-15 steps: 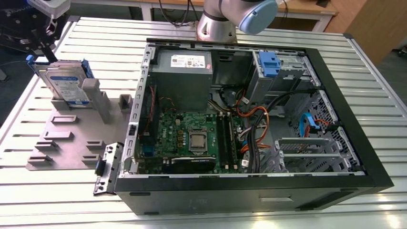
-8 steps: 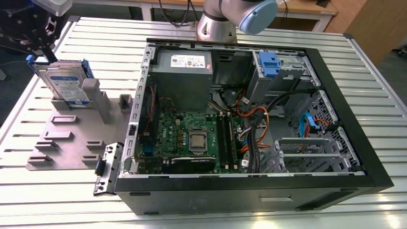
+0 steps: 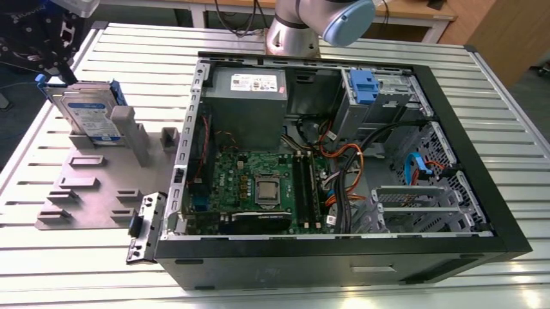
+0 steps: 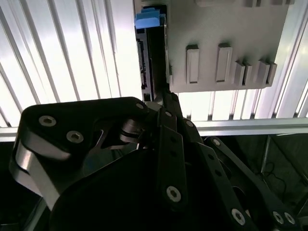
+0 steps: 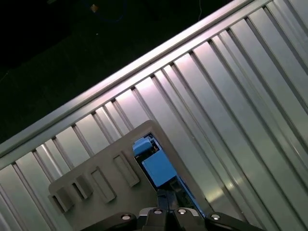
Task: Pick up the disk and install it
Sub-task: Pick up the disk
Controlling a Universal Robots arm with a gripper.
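The disk (image 3: 90, 116) is a silver drive with a white-and-blue label in a blue carrier. It stands on edge in a slot of the grey holder plate (image 3: 94, 174) at the exterior view's left. My black gripper (image 3: 53, 67) hangs right at the disk's upper far end. In the second wrist view the gripper (image 4: 156, 98) meets the disk's narrow edge (image 4: 147, 57) beside the holder plate (image 4: 226, 38). In the first wrist view the disk's blue carrier (image 5: 156, 166) runs into the gripper (image 5: 166, 199).
An open black computer case (image 3: 344, 161) lies on the slatted metal table (image 3: 507, 116). It holds a grey power supply (image 3: 247, 106), a green motherboard (image 3: 257, 187) and a grey drive cage (image 3: 387, 96) with a blue latch (image 3: 362, 87). The arm's base (image 3: 297, 32) stands behind the case.
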